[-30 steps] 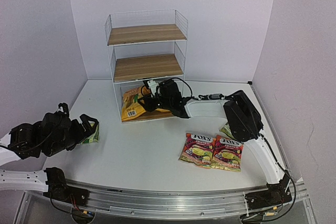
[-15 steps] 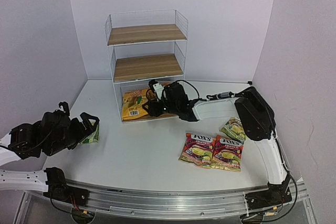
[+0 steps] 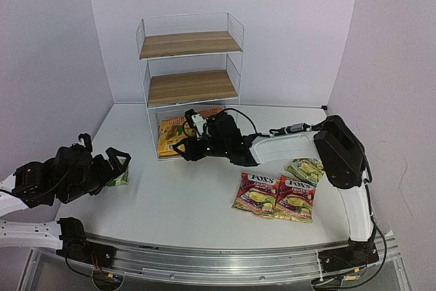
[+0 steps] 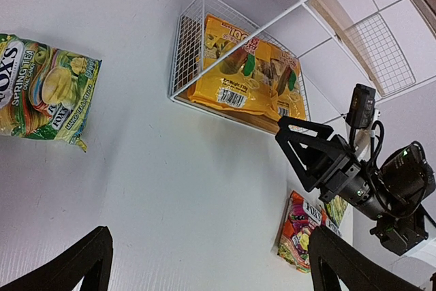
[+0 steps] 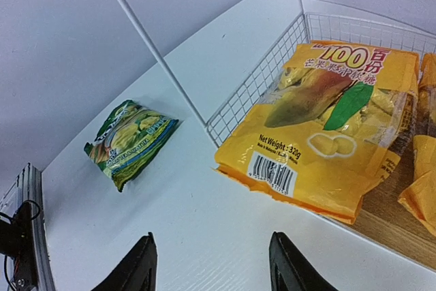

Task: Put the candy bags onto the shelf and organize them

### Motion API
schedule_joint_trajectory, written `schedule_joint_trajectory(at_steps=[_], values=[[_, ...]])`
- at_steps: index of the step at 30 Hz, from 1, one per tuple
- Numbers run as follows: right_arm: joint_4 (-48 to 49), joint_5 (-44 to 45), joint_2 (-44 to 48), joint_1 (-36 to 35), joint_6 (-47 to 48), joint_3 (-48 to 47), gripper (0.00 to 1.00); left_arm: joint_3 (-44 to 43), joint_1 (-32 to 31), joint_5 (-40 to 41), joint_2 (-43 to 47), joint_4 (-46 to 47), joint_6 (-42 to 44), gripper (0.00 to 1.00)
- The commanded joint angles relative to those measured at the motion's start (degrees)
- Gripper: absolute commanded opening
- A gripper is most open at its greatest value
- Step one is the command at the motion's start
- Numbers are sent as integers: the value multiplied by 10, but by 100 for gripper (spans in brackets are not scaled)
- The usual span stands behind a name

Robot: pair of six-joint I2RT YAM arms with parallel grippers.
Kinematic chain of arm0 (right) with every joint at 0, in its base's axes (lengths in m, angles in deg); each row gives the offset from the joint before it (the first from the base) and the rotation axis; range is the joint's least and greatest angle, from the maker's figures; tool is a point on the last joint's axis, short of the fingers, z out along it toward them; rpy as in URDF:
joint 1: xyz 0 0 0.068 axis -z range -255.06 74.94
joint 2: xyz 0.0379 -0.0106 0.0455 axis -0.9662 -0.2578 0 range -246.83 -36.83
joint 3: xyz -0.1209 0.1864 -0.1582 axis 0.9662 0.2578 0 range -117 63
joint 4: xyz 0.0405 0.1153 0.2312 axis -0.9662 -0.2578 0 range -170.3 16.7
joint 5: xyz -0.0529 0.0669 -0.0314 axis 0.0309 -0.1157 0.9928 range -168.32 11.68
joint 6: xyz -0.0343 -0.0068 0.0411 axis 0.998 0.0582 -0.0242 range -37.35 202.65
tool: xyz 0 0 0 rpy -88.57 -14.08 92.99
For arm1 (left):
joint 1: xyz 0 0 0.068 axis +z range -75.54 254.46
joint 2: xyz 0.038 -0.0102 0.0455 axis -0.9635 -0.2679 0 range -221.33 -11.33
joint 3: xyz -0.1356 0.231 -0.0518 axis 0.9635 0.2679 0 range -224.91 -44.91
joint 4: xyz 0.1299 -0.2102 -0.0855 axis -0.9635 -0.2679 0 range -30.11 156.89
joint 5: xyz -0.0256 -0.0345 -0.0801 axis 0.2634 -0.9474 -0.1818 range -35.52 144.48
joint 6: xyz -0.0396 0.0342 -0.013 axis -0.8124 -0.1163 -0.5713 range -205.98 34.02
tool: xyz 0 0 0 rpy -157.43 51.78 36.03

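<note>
— Where do the yellow-orange bags sit?

— Both lie flat on the bottom board of the shelf [image 5: 252, 95], side by side. The nearer yellow-orange bag [image 5: 320, 127] is just ahead of the right gripper [image 5: 211, 267], out past its right finger. Its barcode [image 5: 271, 172] end pokes over the front wire. The second yellow-orange bag [image 5: 424, 168] lies further to that same side.

— Any writing on it?

— A big "100" with Chinese characters along the top, a mango picture, and "Net Weight: 320g" above the barcode.

— And those fingers?

— Spread apart over bare table [image 5: 204, 223], pinching nothing.

— The other bags?

— A green bag [image 4: 44, 90] lies on the table ahead of the left gripper [image 4: 208, 243], out beyond its left finger. It reads "FOX'S", "SPRING TEA", "OVAL CANDY". The left fingers stand wide apart with only table between them.

— The rest?

— Well behind the right fingertips, beside that arm, a red-magenta bag [image 3: 255, 193] and another red-magenta bag [image 3: 294, 200] lie edge to edge, each lettered "FOX'S" in white. The second green bag [image 3: 304, 167] lies just beyond them.
</note>
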Motion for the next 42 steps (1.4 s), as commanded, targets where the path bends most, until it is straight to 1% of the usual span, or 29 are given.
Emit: schedule_joint_trajectory(at_steps=[1,4,8,11,14,19,23,30,34,38,40,42], values=[[9,15,-42,1,-24,-30,48,5,1,-1,40,12,6,100],[9,28,-73,1,-22,-57,41,4,1,1,42,10,5,100],[13,58,-101,1,-22,-74,37,2,1,5,42,5,3,100],[34,86,-115,1,-14,-81,34,3,1,6,42,4,2,100],[47,111,-125,1,-14,-89,28,4,1,7,42,5,2,100],[62,149,-149,1,-28,-109,20,3,1,10,42,4,3,100],[78,180,-163,2,-44,-121,17,6,1,8,42,7,1,100],[82,193,-193,3,-59,-154,17,7,1,6,42,9,2,100],[82,188,-191,7,-66,-151,17,3,1,4,41,3,-2,100],[82,163,-152,7,-70,-103,19,-2,1,5,42,-10,-12,100],[82,148,-111,7,-77,-66,23,-5,1,6,44,-16,-15,100],[80,136,-63,7,-87,-11,30,-9,1,5,47,-20,-17,100]])
